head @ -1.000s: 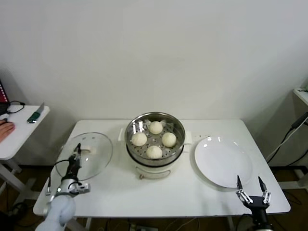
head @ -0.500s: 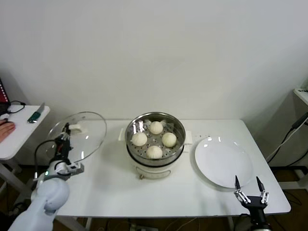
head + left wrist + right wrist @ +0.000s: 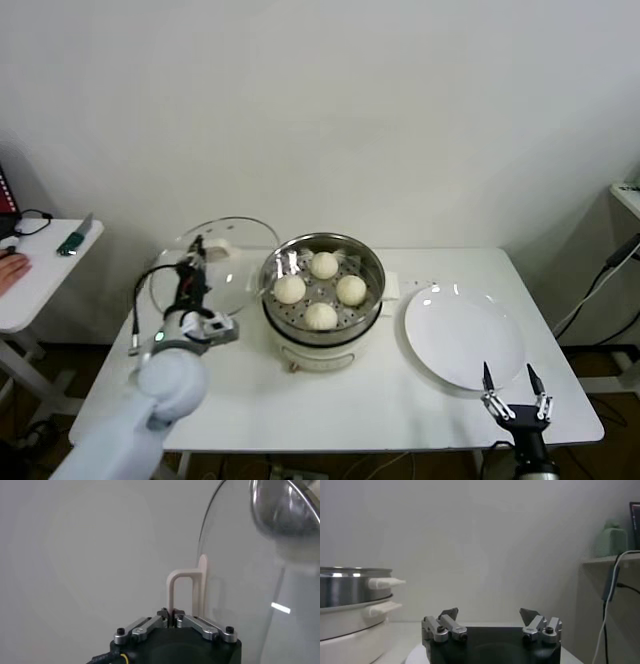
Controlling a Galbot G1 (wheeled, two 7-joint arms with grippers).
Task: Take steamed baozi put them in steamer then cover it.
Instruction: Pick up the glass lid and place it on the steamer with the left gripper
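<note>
Several cream-white steamed baozi (image 3: 320,290) lie in the shiny steamer (image 3: 322,318), which sits on its white pot base at the table's middle. The glass cover (image 3: 216,268) hangs tilted in the air just left of the steamer. My left gripper (image 3: 191,272) is shut on the cover's white handle (image 3: 182,592). The glass pane (image 3: 260,575) rises beside the handle in the left wrist view. Off the table's front right corner, my right gripper (image 3: 511,384) stands open and holds nothing. It shows open in the right wrist view (image 3: 490,613), with the steamer (image 3: 350,585) off to one side.
A flat white plate (image 3: 463,336) lies on the table right of the steamer. A small white side table (image 3: 40,270) with a green object stands at the far left. A cable hangs at the far right.
My left gripper has lifted the cover off the table at the left and carried it up and right, close to the steamer. The right arm barely moved.
</note>
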